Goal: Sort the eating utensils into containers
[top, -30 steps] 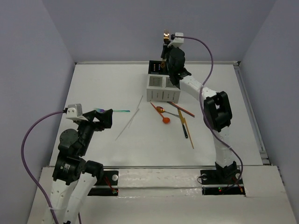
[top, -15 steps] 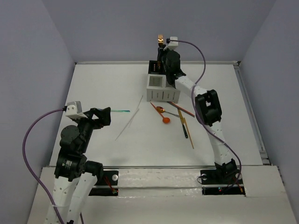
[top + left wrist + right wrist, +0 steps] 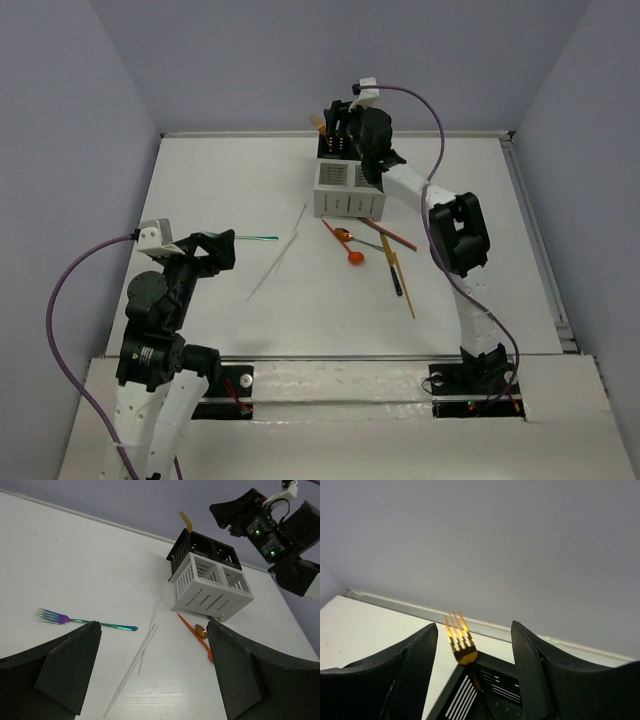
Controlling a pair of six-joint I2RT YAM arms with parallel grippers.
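Change: we log the gold fork [image 3: 460, 642] standing tines-up in the caddy's [image 3: 340, 195] black rear compartment, upper centre; a second ago it was held high.
Right tool [image 3: 474, 626]: wide, fork released.
Left tool [image 3: 152, 624]: wide, empty.
Outstanding: iridescent fork [image 3: 85, 621], orange spoons [image 3: 353, 250], sticks [image 3: 280, 258] on bench [image 3: 200, 180].

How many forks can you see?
2. A gold fork stands in the black box; a rainbow fork lies on the table at left. Others may hide among the piled utensils.
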